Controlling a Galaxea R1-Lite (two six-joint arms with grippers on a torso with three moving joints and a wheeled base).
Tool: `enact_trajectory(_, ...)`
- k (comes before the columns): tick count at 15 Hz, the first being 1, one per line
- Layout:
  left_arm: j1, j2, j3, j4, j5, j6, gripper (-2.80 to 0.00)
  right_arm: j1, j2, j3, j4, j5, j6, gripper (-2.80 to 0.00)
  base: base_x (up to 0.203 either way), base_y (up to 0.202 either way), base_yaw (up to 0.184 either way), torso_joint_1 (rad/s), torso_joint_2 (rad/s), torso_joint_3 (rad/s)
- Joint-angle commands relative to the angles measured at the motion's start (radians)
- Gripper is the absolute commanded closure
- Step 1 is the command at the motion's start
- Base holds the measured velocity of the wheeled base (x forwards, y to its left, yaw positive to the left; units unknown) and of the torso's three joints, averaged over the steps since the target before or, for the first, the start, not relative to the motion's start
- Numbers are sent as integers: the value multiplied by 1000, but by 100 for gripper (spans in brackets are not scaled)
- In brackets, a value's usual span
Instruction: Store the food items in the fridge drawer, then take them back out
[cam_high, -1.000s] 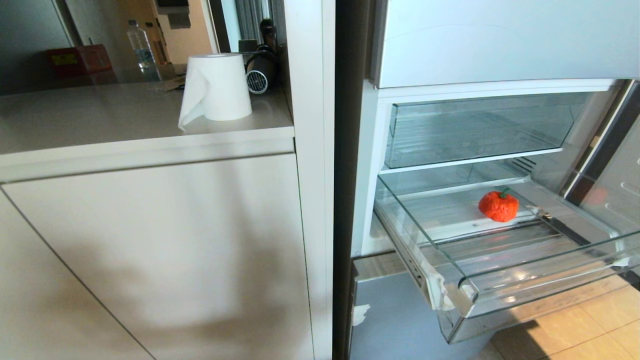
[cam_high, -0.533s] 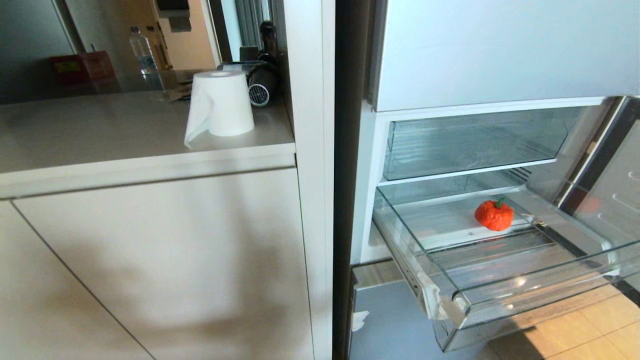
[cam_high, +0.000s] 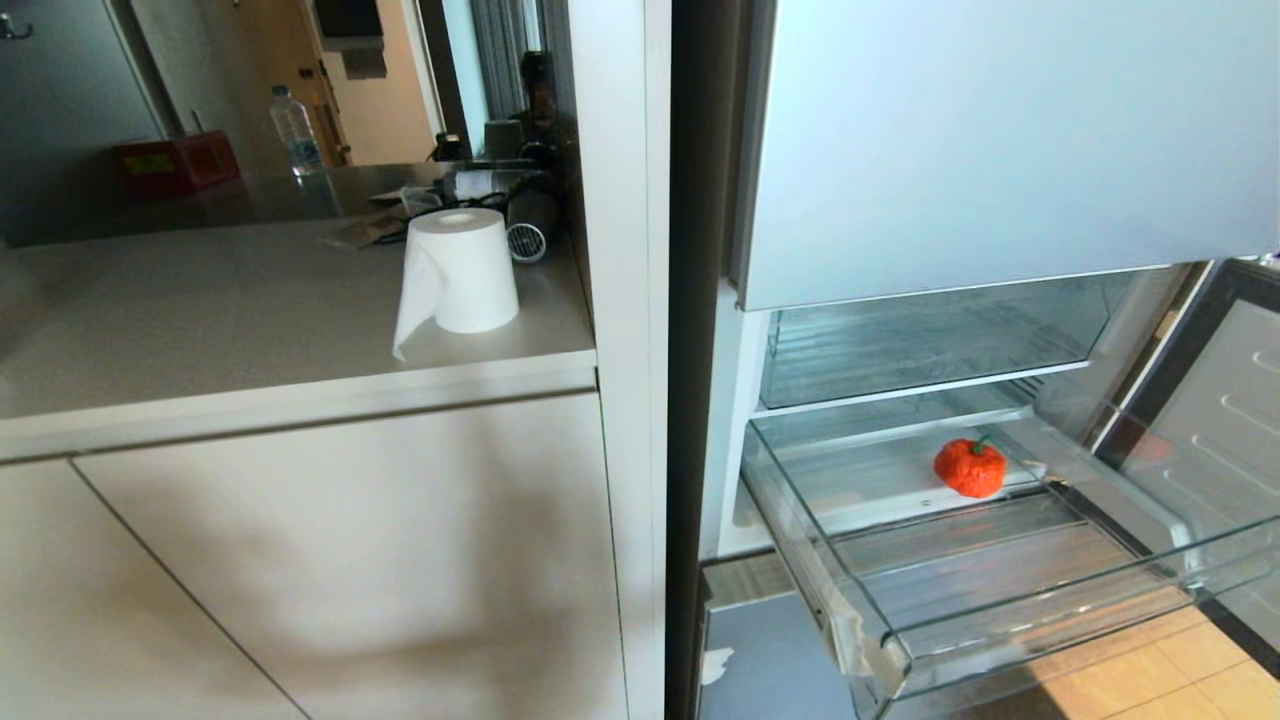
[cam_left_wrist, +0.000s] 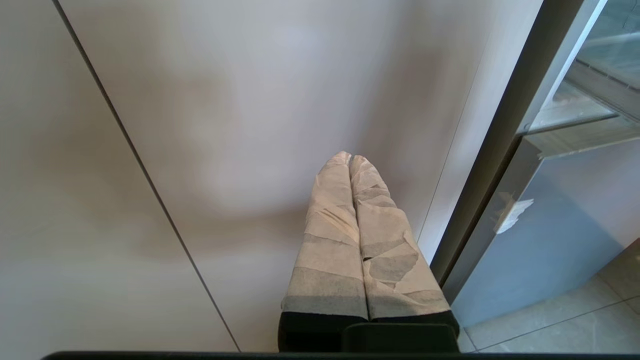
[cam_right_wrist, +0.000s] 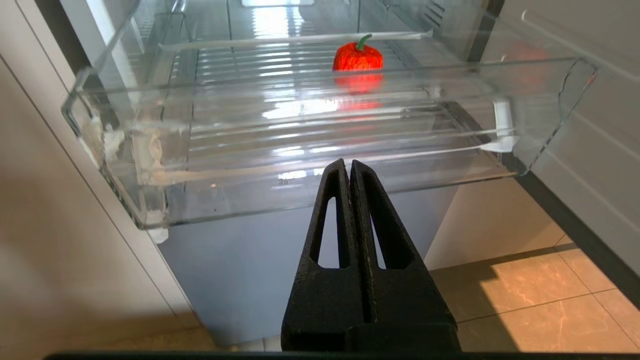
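Observation:
A small red tomato-like food item (cam_high: 970, 468) with a dark stem lies on the ribbed floor of the clear fridge drawer (cam_high: 880, 655), toward its back; the drawer is pulled out of the open fridge. In the right wrist view the food item (cam_right_wrist: 358, 56) shows behind the drawer's low front lip (cam_right_wrist: 300, 150). My right gripper (cam_right_wrist: 348, 163) is shut and empty, just in front of and below that lip. My left gripper (cam_left_wrist: 350, 157), its fingers wrapped in tape, is shut and empty, facing the white cabinet front (cam_left_wrist: 250, 125). Neither arm shows in the head view.
A second clear drawer (cam_high: 930, 340) sits shut above the open one, under the grey fridge panel (cam_high: 1000, 140). A paper roll (cam_high: 460, 272), a bottle (cam_high: 295, 130) and a red box (cam_high: 175, 165) stand on the counter at left. The fridge door (cam_high: 1220, 420) stands open at right.
The whole head view has shifted downward as the camera rose: more countertop and upper fridge panel show. The food item and drawer have kept their places; the grippers stay shut.

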Motion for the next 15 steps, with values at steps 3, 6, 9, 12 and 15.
enact_trajectory(3,-1,0,0,0,0,0,0,-1,2,0,0,0,1,0,0,0,0,171,-344,-173)
enact_trajectory(6,1,1,0,0,0,0,0,0,1,0,-1,0,6,0,0,0,0,162,-331,-167)
enact_trajectory(9,1,0,0,0,0,0,0,0,2,0,-1,0,6,0,0,0,0,157,-318,-163)
enact_trajectory(12,0,0,0,0,0,0,0,0,2,0,-1,2,4,0,0,0,0,77,-156,-77)
enact_trajectory(15,1,1,0,0,0,0,0,0,7,0,0,3,-3,0,0,0,0,0,0,0)
